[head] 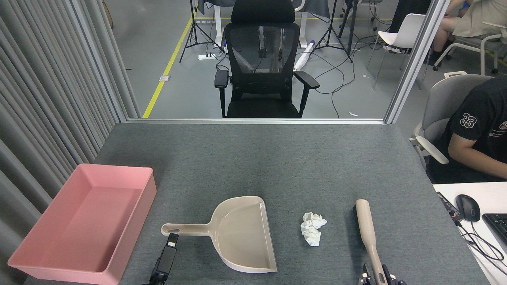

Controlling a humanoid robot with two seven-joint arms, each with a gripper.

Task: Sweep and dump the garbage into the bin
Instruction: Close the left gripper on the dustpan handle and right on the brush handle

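Grey felt table (277, 166), garbage (312, 228) between dustpan (241, 235) and brush (368, 233).

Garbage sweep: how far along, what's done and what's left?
Nothing is swept. The tissue wad lies on the table between the dustpan and the brush; the pink bin is empty. In hand: the right gripper sits around the brush handle; the left gripper is just below the dustpan handle, not visibly holding it. Left: sweep, lift, dump.

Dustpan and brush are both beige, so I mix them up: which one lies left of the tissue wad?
The dustpan, wide scoop with its handle pointing left; the narrow brush lies right of the wad.
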